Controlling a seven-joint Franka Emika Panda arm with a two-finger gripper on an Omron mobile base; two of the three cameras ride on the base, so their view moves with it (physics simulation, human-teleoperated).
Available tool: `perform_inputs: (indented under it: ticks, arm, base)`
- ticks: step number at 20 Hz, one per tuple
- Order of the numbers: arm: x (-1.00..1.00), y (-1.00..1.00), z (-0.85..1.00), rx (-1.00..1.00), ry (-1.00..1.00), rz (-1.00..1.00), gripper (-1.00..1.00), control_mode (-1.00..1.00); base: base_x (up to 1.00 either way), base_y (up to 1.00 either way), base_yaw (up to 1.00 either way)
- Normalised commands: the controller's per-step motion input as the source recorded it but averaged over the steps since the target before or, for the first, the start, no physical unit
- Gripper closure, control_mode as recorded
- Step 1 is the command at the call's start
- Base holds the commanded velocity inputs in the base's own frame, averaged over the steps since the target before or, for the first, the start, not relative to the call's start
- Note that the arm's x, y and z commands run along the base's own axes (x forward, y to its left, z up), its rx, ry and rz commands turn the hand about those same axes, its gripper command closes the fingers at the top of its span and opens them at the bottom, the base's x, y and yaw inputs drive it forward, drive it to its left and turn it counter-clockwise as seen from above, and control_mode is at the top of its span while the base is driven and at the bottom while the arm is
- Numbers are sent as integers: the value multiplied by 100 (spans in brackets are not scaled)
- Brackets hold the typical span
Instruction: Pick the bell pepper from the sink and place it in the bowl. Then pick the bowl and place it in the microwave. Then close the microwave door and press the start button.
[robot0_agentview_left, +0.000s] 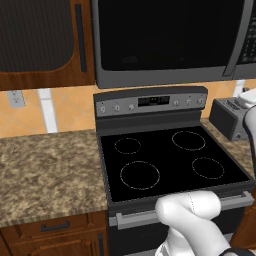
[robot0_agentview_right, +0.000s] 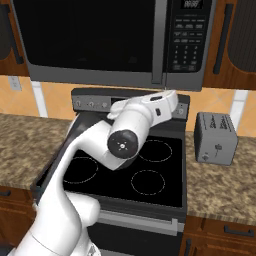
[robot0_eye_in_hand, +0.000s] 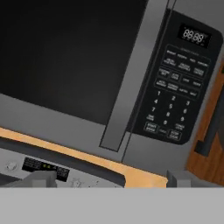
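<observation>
Nearest, we list our gripper (robot0_eye_in_hand: 109, 181), its two dark tips spread wide with nothing between them, raised toward the microwave (robot0_agentview_right: 115, 42); below it, the black stove (robot0_agentview_left: 170, 160) with four ring burners and a knobbed control panel; beside that, the grey toaster (robot0_agentview_right: 216, 138) on the granite counter (robot0_agentview_left: 47, 170); farthest, the microwave door (robot0_eye_in_hand: 65, 61), shut, its grey handle (robot0_eye_in_hand: 131, 83) just left of the keypad (robot0_eye_in_hand: 177, 92); wood cabinets (robot0_agentview_left: 45, 42) flank it.
</observation>
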Motion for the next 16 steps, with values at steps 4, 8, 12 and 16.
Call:
perform_inputs:
  ticks: [4, 8, 12, 16]
  arm:
    - [33, -31, 1, 8, -1, 16, -100, -100]
    - [22, -61, 1, 10, -2, 25, -100, -100]
    - [19, -47, 19, 6, -5, 16, -100, -100]
    - [28, 24, 40, 0, -2, 1, -100, -100]
  base:
    - [0, 0, 0]
    - [0, 0, 0]
    - [0, 0, 0]
    - [0, 0, 0]
